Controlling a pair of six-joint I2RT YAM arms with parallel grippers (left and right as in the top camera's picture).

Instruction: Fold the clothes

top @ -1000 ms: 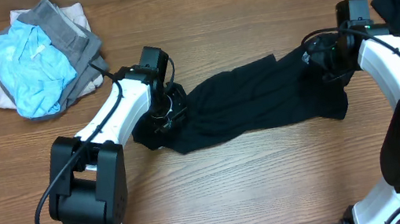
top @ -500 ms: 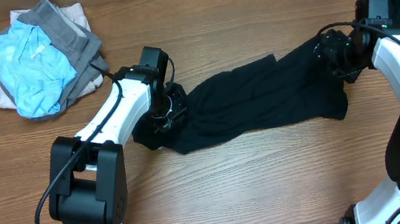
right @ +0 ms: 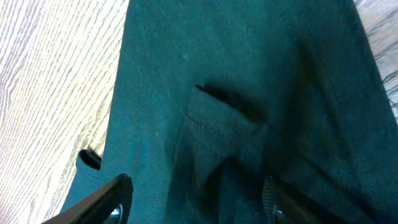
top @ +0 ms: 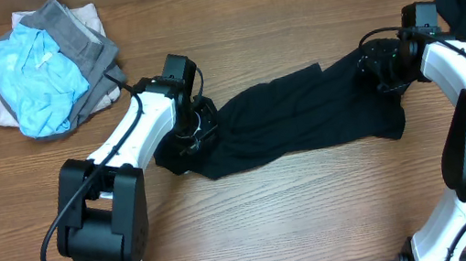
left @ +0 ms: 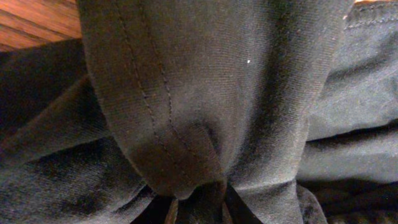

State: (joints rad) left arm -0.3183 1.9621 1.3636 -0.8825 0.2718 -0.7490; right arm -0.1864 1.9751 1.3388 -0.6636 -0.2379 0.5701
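My left gripper (left: 196, 208) pinched a bunched end of the black garment (top: 305, 115). The right gripper (right: 193, 193) hung open over the other end, seemingly empty; it needed a deep, even bite.

Parted claw (right: 196, 186) above dark clothes (right: 249, 74)

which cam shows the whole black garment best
The overhead view: the black garment shows end to end, stretched in a band across the table. The left wrist view gives only bunched cloth with a stitched seam; the right wrist view only a folded patch beside bare wood.
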